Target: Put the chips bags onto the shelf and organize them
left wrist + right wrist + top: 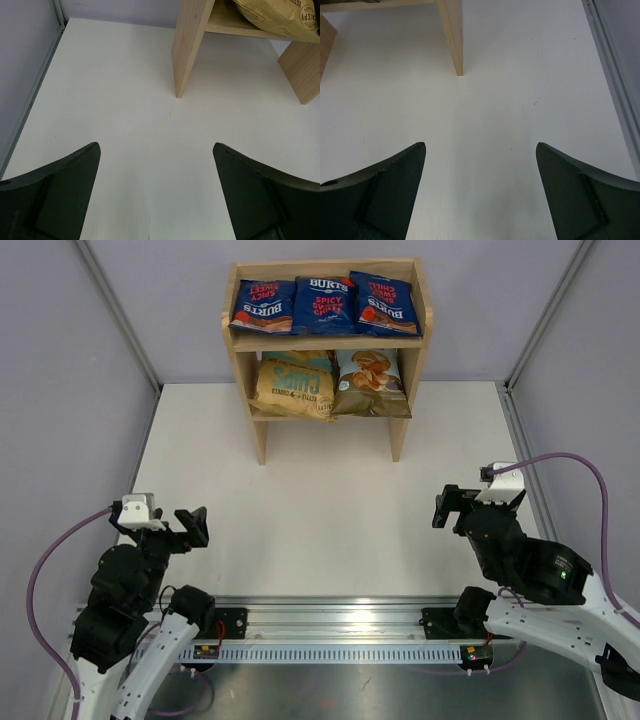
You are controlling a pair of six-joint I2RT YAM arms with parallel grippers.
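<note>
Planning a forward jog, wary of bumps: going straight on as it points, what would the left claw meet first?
Most likely the shelf, its left side panel, slightly right of where the left claw aims; only bare table lies before it. Depth is hard to judge.
</note>
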